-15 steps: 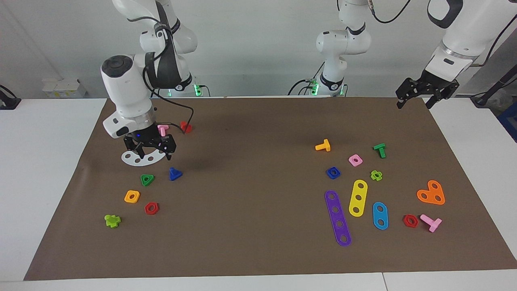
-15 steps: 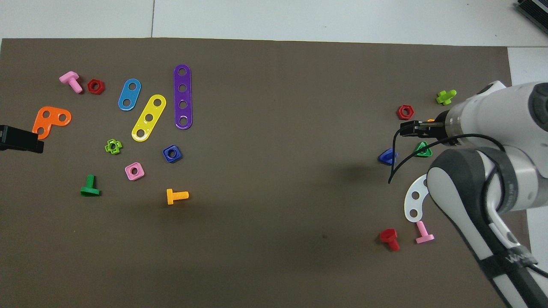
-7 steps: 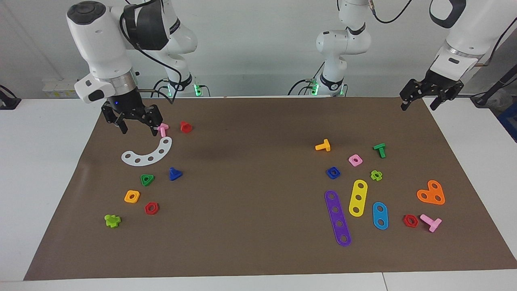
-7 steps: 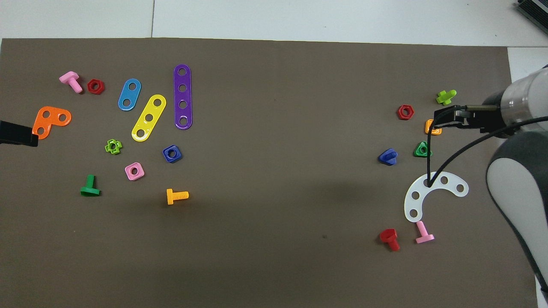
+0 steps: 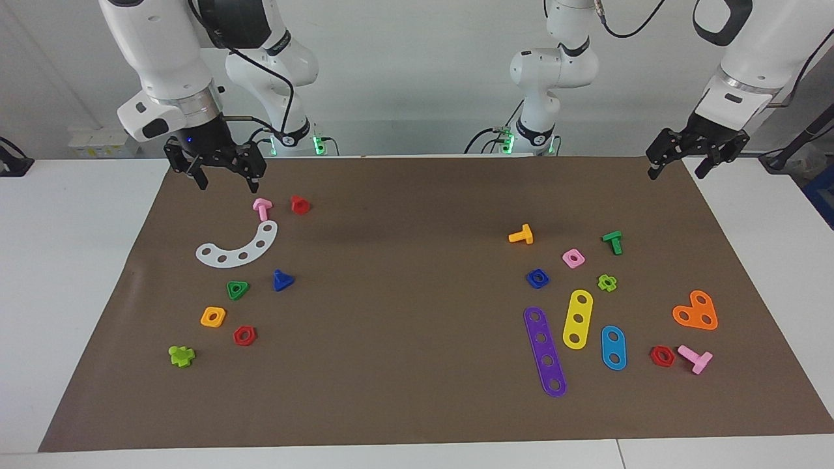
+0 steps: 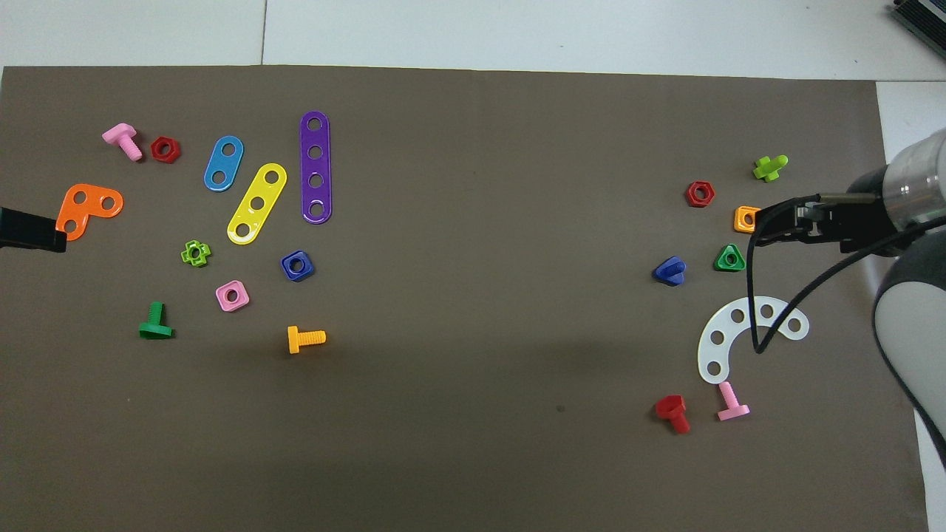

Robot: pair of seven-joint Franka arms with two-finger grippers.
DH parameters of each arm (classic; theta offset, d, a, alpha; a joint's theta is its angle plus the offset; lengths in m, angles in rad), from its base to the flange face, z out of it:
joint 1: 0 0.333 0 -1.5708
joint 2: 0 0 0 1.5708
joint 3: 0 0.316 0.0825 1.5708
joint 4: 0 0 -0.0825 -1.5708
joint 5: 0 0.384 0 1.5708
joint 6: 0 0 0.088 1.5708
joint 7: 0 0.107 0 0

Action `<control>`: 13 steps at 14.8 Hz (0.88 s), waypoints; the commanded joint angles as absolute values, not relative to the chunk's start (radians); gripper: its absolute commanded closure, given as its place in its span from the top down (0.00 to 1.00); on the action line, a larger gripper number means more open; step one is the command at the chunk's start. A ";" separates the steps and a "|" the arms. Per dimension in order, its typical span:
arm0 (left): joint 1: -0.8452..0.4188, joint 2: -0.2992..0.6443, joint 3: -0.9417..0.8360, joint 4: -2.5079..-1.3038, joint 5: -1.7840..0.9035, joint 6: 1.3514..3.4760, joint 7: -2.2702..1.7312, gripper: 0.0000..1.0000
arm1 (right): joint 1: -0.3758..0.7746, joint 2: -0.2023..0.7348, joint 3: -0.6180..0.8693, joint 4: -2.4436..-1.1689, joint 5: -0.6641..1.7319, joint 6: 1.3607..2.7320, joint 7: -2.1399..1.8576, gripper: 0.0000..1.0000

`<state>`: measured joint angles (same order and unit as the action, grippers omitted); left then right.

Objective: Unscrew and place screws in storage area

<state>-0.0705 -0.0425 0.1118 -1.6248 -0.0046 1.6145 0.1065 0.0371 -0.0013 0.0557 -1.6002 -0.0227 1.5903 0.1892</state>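
A brown mat covers most of the table, and the parts lie in two groups, one toward each arm's end.

The right gripper hangs in the air over the mat, well in from the edge nearest the robots, at the right arm's end, its fingers spread wide and holding nothing. The left gripper waits raised over the middle of the mat's side at the left arm's end, also wide open and empty.

Toward the right arm's end lies a white curved strip with holes, all of them empty. Just beside its end nearer the robots are a pink bolt and a red bolt.

The blue bolt with the triangular head rests head down, stem up, free on the mat, farther from the robots than the strip and next to a green triangular nut.

Judging from this, the blue bolt is already unscrewed and set down among the loose parts, and the right arm is clear of it. No bolt seems seated in any strip, so the next move probably calls only for parking the arm, or for checking the strips.
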 commanded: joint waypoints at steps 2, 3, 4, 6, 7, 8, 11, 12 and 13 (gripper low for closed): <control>-0.071 -0.069 0.114 -1.663 -0.003 1.635 0.097 1.00 | 0.034 -0.044 0.057 -1.657 -0.002 1.580 0.160 0.99; -0.071 -0.071 0.114 -1.663 -0.003 1.635 0.097 1.00 | 0.032 -0.046 0.055 -1.658 -0.002 1.583 0.156 0.99; -0.071 -0.071 0.114 -1.663 -0.003 1.635 0.097 1.00 | 0.031 -0.045 0.057 -1.658 -0.002 1.585 0.156 0.99; -0.071 -0.071 0.114 -1.663 -0.003 1.635 0.097 1.00 | 0.032 -0.046 0.057 -1.661 -0.002 1.589 0.160 0.99; -0.071 -0.071 0.114 -1.663 -0.003 1.635 0.097 1.00 | 0.032 -0.046 0.055 -1.666 -0.002 1.592 0.160 0.99; -0.071 -0.071 0.114 -1.663 -0.003 1.635 0.097 1.00 | 0.031 -0.046 0.055 -1.669 -0.002 1.604 0.160 0.99; -0.071 -0.071 0.114 -1.663 -0.003 1.637 0.097 1.00 | 0.028 -0.049 0.055 -1.671 -0.002 1.608 0.161 0.99; -0.071 -0.071 0.114 -1.663 -0.003 1.637 0.097 1.00 | 0.028 -0.049 0.055 -1.671 -0.002 1.608 0.161 0.99; -0.071 -0.071 0.114 -1.663 -0.003 1.637 0.097 1.00 | 0.028 -0.049 0.057 -1.671 -0.002 1.614 0.161 0.99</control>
